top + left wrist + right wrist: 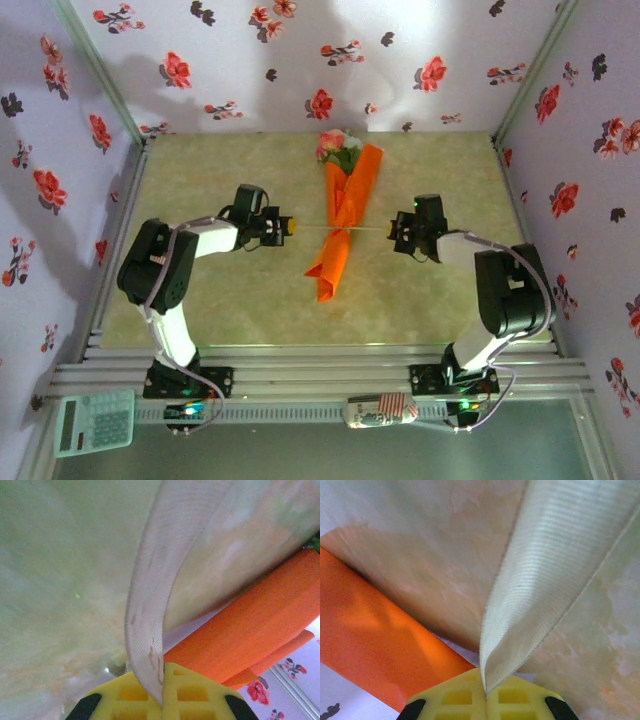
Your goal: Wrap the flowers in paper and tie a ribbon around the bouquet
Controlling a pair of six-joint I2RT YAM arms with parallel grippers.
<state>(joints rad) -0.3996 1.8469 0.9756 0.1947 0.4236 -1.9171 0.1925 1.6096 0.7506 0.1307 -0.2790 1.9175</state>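
The bouquet point(343, 222) lies in the middle of the table, an orange paper point(350, 205) cone with pink and cream flowers point(337, 146) at its far end. A thin whitish ribbon point(312, 228) stretches straight across it from side to side. My left gripper point(291, 227) is shut on the ribbon's left end, just left of the cone. My right gripper point(392, 231) is shut on the right end, just right of it. In the left wrist view the ribbon point(150, 625) runs out from between the yellow fingers point(192, 692) beside the paper point(260, 620). The right wrist view shows the ribbon point(540, 590) pinched the same way.
Flowered wallpaper panels point(300, 60) wall the table at the back and both sides. A calculator point(95, 421) and a small patterned object point(380, 409) lie on the rail at the near edge. The greenish table top point(230, 300) lies bare round the cone.
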